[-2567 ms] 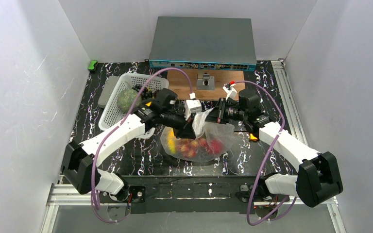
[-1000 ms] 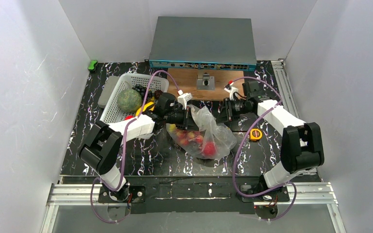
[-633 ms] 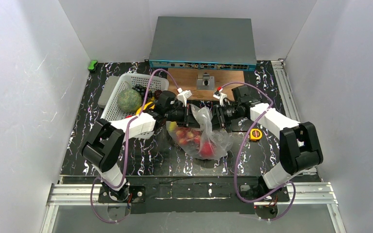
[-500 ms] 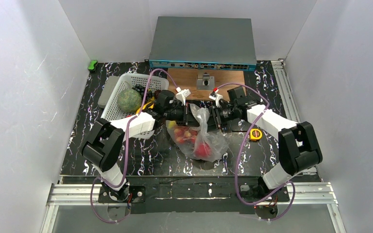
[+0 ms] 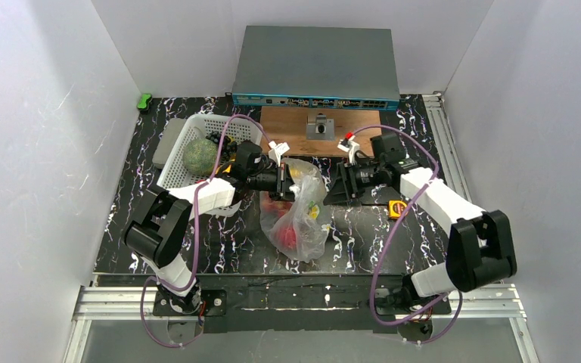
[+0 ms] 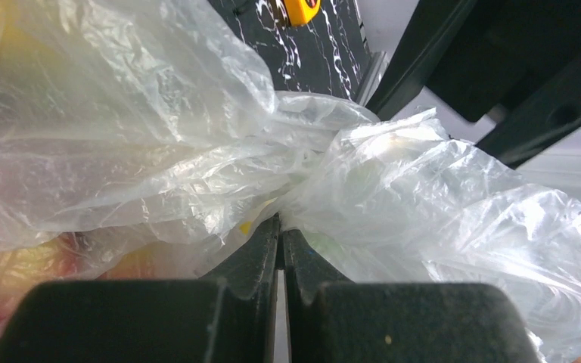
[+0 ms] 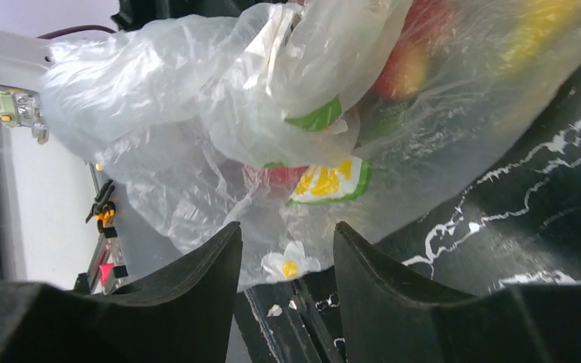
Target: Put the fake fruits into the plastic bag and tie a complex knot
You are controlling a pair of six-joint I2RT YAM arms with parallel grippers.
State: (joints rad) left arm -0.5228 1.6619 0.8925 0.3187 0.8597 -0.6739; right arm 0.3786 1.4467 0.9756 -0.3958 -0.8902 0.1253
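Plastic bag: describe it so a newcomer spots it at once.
From the grey network switch at the back, come forward past the wooden board to the middle of the black table. The plastic bag lies there, its neck pinched in the left gripper. Unlike the white basket to its left, it is clear crinkly film with red fruit showing through.

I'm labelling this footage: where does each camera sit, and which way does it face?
Top external: above and behind the robot, looking down on the table; both arms show.
Left wrist: looks along the left pincer, shut on the plastic bag.
Right wrist: looks past the open right pincer at the plastic bag and fake fruits.
Shared: all three show the plastic bag.
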